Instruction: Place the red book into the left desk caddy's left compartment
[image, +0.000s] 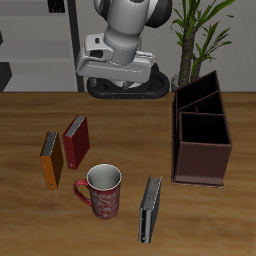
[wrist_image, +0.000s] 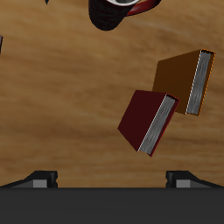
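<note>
Table (image: 30, 120) carries everything, and the mug (image: 102, 190) near its front edge serves as the landmark. Largest on it is the left desk caddy (image: 201, 130), well apart from the mug and farther back, its dividers open to the top and nothing in it yet. Next comes the thin dark grey book (image: 150, 209), standing just beside the mug on the caddy's side. The orange-brown book (image: 49, 160) stands on the mug's other side, a little farther back. The red book (image: 75, 141) stands close beside it, farther back still from the mug, upright and leaning slightly, page edges up.

Above and behind all this hangs the gripper (wrist_image: 112, 179), its two fingers spread wide with nothing between them, the red book (wrist_image: 149, 121) lying ahead of it in the wrist view.

The step in hand looks to be the approach. To do it well, I would centre the spread fingers over the red book's page edges and turn them to straddle its thin width. Because the orange-brown book sits so close, coming straight down seems safest, lest a finger knock it.
</note>
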